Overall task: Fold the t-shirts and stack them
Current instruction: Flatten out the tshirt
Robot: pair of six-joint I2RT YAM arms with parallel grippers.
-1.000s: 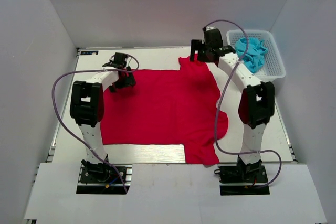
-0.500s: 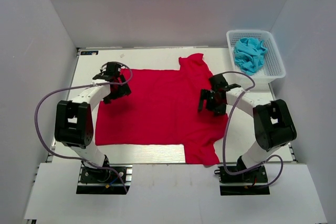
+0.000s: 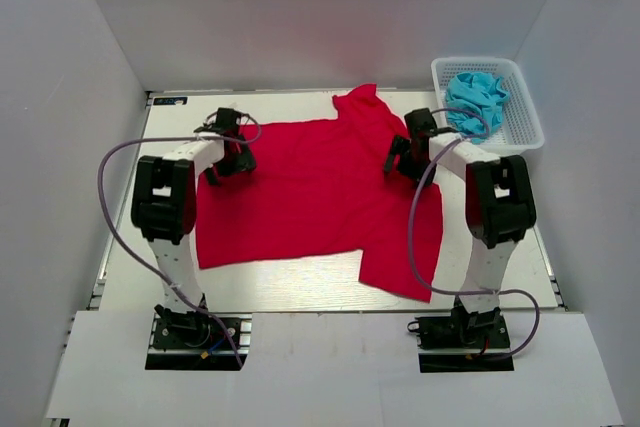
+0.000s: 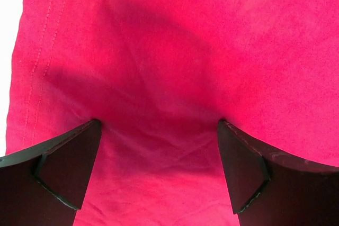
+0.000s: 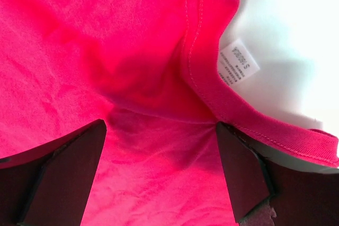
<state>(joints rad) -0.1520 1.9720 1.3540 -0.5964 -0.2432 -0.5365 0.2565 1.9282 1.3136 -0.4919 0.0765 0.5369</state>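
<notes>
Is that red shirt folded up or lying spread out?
Spread out: the red t-shirt lies mostly flat across the table, both sleeves sticking out, unfolded.

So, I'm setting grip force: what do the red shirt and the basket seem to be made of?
Red shirt: soft, matte knit cloth, probably cotton. It creases and puckers, and the wrist views show stitched seams and a ribbed neckband.
Basket: stiff white plastic, going by its straight latticed walls and even rim. Its finish is hard to tell.
</notes>
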